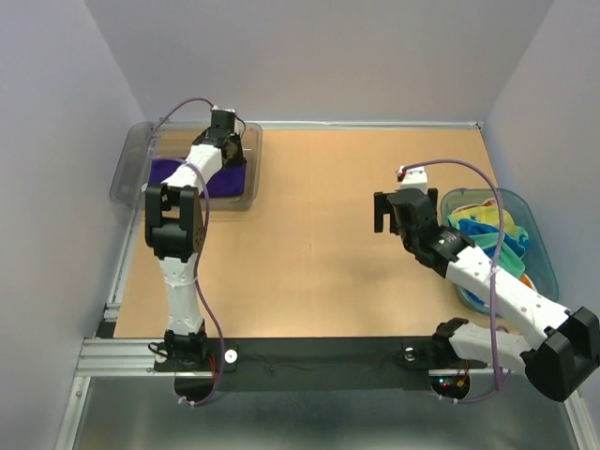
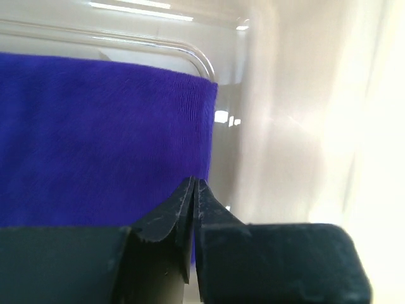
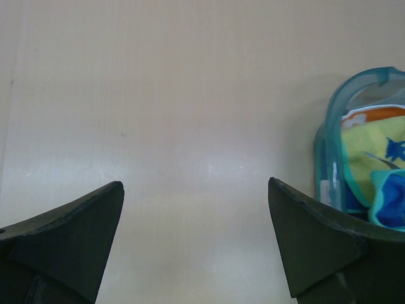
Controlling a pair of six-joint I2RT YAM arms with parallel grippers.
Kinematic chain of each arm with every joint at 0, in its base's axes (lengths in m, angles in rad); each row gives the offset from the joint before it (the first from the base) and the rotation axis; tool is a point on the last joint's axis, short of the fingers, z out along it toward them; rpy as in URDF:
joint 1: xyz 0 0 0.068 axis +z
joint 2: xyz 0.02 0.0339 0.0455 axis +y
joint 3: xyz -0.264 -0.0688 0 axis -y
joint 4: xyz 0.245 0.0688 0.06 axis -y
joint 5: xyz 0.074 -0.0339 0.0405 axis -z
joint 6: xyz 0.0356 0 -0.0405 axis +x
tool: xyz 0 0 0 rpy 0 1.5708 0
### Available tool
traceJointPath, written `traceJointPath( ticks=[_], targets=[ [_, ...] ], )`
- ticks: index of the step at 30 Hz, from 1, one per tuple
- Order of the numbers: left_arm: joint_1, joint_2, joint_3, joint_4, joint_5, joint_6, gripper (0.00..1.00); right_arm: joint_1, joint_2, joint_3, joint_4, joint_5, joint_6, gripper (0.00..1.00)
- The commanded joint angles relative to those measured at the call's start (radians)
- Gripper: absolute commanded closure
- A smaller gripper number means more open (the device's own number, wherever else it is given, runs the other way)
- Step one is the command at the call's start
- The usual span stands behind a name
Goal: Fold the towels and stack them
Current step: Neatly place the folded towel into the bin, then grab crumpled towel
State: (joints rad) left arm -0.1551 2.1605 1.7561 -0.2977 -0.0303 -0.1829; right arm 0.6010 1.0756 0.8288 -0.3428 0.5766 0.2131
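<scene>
- The purple towel [image 1: 230,180], at upper left, is judged soft, light and limp; an edge is best pinched.
- The left gripper [image 2: 195,185] is nearly closed at that edge; whether the cloth is held cannot be told.
- The right gripper [image 3: 195,185] is spread wide and empty.

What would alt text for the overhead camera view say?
Over a wooden table, the robot's left hand reaches into a clear bin holding a purple towel. The right hand, open, hovers beside a teal basket of colourful towels.
</scene>
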Motion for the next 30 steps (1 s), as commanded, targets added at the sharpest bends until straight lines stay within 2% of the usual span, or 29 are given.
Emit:
traceJointPath(
  ticks=[1, 3, 4, 6, 7, 9, 11, 15, 18, 21, 25, 27, 28, 30],
  targets=[
    [-0.001, -0.313, 0.002, -0.026, -0.023, -0.029, 0.73, -0.105, 0.021, 0.096, 0.016, 0.103, -0.026, 0.0],
    [-0.003, -0.444, -0.05, -0.026, -0.019, -0.035, 0.65, -0.156, 0.027, 0.118, 0.011, 0.126, -0.023, 0.0],
    [-0.003, -0.534, -0.076, -0.017, -0.013, -0.035, 0.57, -0.212, 0.03, 0.125, 0.005, 0.132, -0.02, 0.0],
    [-0.004, -0.628, -0.179, 0.015, -0.01, -0.026, 0.5, -0.28, 0.033, 0.133, -0.002, 0.14, -0.012, 0.01],
    [-0.006, -0.674, -0.222, 0.028, 0.0, -0.018, 0.43, -0.359, 0.037, 0.142, -0.012, 0.134, 0.005, 0.01],
    [-0.006, -0.801, -0.356, 0.072, 0.003, -0.004, 0.37, -0.471, 0.05, 0.147, -0.031, 0.112, 0.029, 0.03],
    [-0.006, -0.913, -0.449, 0.1, 0.003, 0.003, 0.32, -0.53, 0.066, 0.147, -0.047, 0.097, 0.045, 0.04],
    [-0.006, -1.088, -0.689, 0.173, 0.026, 0.01, 0.3, -0.596, 0.159, 0.144, -0.059, 0.088, 0.08, 0.05],
    [-0.006, -1.151, -0.812, 0.204, 0.026, 0.016, 0.29, -0.632, 0.208, 0.127, -0.065, 0.066, 0.109, 0.06],
    [-0.015, -1.202, -0.891, 0.235, 0.006, 0.017, 0.29, -0.655, 0.251, 0.089, -0.071, 0.083, 0.153, 0.08],
    [-0.057, -1.212, -0.896, 0.227, -0.002, 0.022, 0.29, -0.71, 0.27, 0.049, -0.07, 0.085, 0.17, 0.16],
    [-0.072, -1.22, -0.897, 0.229, -0.003, 0.023, 0.29, -0.724, 0.262, 0.043, -0.071, 0.092, 0.167, 0.33],
    [-0.075, -1.223, -0.899, 0.229, -0.003, 0.023, 0.29, -0.722, 0.25, 0.046, -0.071, 0.094, 0.16, 0.51],
    [-0.08, -1.225, -0.9, 0.229, -0.005, 0.022, 0.29, -0.722, 0.207, 0.059, -0.073, 0.086, 0.141, 0.76]
  ],
)
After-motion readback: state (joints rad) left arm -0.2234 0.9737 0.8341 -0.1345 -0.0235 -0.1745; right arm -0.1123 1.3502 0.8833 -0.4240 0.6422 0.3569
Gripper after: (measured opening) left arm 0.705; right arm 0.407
